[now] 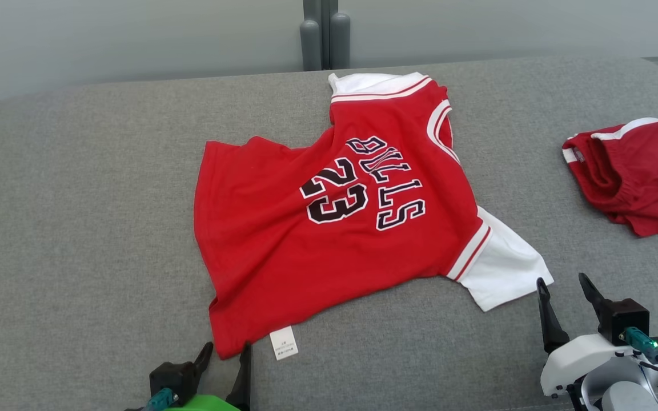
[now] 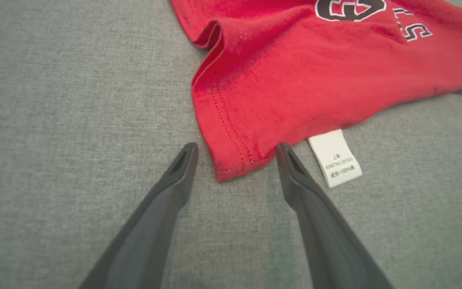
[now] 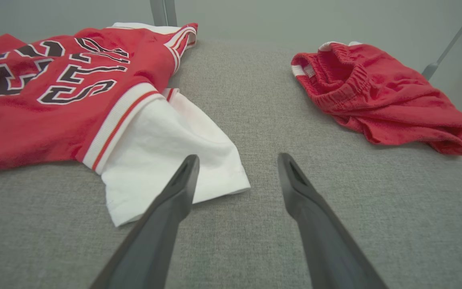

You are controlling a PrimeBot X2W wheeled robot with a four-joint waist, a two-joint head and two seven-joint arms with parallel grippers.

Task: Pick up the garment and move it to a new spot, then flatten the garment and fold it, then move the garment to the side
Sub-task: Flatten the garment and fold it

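Observation:
The garment (image 1: 306, 228) is a red jersey with white sleeves and "BULLS 23" lettering, lying spread but skewed on the grey cushion (image 1: 77, 200). My left gripper (image 1: 228, 353) is open at the jersey's near hem corner; in the left wrist view that red corner (image 2: 235, 152) lies between my open fingers (image 2: 181, 168), beside a white care label (image 2: 335, 158). My right gripper (image 1: 563, 288) is open just right of the white sleeve (image 1: 506, 268); in the right wrist view the sleeve's edge (image 3: 167, 160) lies by my left finger (image 3: 185, 176), with nothing gripped.
A second red garment, crumpled shorts with a white band (image 1: 637, 174), lies at the cushion's right edge, also seen as red shorts (image 3: 379, 96) in the right wrist view. A grey wall with a vertical post (image 1: 323, 34) stands behind the cushion.

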